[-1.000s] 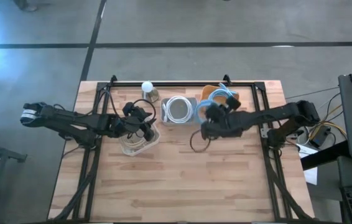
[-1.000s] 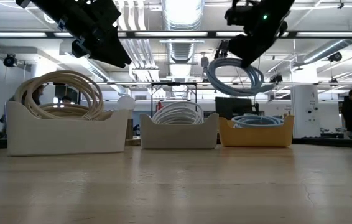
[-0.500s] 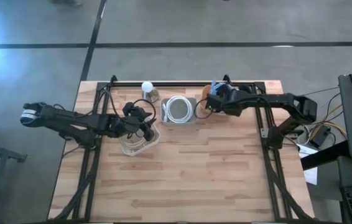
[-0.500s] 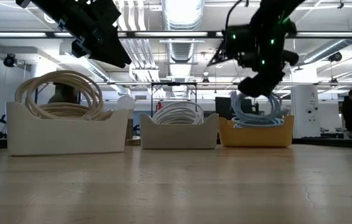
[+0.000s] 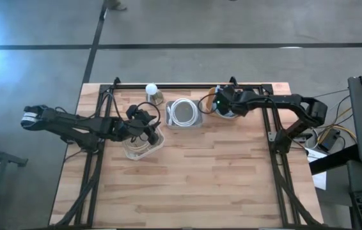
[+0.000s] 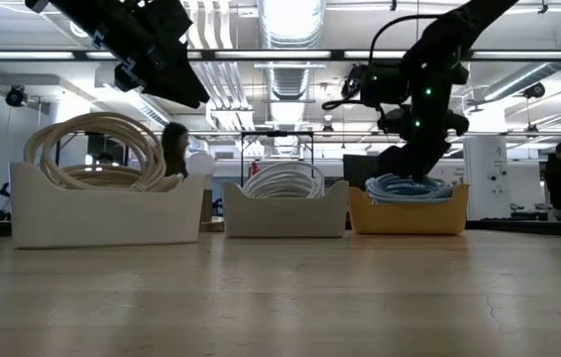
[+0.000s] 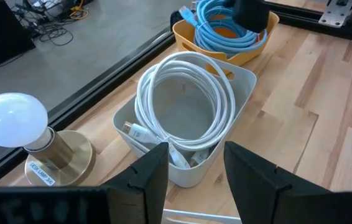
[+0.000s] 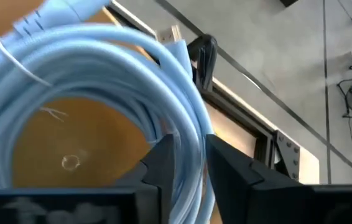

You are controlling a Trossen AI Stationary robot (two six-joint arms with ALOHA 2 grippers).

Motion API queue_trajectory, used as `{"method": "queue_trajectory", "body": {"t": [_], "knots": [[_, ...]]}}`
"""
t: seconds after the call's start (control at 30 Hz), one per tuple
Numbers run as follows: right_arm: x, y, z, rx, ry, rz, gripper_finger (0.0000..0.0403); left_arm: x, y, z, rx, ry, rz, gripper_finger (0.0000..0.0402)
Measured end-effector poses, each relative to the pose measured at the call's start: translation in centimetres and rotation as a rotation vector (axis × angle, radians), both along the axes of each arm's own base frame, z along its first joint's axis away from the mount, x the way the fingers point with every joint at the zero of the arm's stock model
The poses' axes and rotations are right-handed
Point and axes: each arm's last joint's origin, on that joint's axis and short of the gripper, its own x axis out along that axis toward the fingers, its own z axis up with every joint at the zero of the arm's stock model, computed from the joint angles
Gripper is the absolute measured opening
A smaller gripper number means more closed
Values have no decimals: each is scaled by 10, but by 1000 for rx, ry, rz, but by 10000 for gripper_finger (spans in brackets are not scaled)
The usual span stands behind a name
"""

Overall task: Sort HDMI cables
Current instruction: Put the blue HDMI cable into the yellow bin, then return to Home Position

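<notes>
My right gripper (image 5: 221,104) is down over the orange bin (image 6: 407,212) at the table's far edge, opening on a light blue HDMI cable coil (image 8: 101,68) that lies in the bin on other blue coils (image 7: 226,28). My left gripper (image 7: 194,162) is open and empty. It hovers above the white bin (image 6: 102,213), where beige cable coils (image 6: 97,149) stand against the wall. A white cable coil (image 7: 185,102) lies in the grey bin (image 5: 183,113) between the two. My right gripper has several strands of the light blue coil's ring (image 8: 187,127) between its two opening fingers, which lie across the strands. It comes from above, pointing down into the orange bin. The coil lies about flat in the bin, whose orange floor (image 8: 70,143) shows through its middle.
A light bulb on a brass base (image 7: 14,121) stands at the far edge, left of the grey bin. The three bins stand in a row along the far side. Bare wooden table (image 5: 187,185) stretches from them to the near edge. People show in the room behind.
My right gripper has carried the light blue coil from above the table's middle toward the far edge and down into the orange bin. The coil hung upright and high below the fingers a second ago; now it lies in the bin.
</notes>
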Motion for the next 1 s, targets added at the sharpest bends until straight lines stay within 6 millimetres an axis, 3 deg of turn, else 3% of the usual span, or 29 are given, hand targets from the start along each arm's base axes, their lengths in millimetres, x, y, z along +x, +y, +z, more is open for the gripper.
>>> {"method": "queue_trajectory", "body": {"t": [0.17, 0.33, 0.6, 0.77, 1.0], "knots": [[5, -2, 15, 6, 19, 28, 122, 0, 0, 0, 5, 4, -3, 161], [10, 4, 43, 48, 35, 70, 138, 0, 0, 0, 27, 19, -16, 161], [12, 43, 93, 1, -51, 210, 128, -8, 3, 7, 95, -1, 88, 161], [-4, 73, 110, -26, -127, 310, 118, -17, 3, 15, 93, -30, 84, 161], [-40, 103, 115, -44, -219, 416, 109, -34, -4, 26, 104, -57, 35, 161]]}}
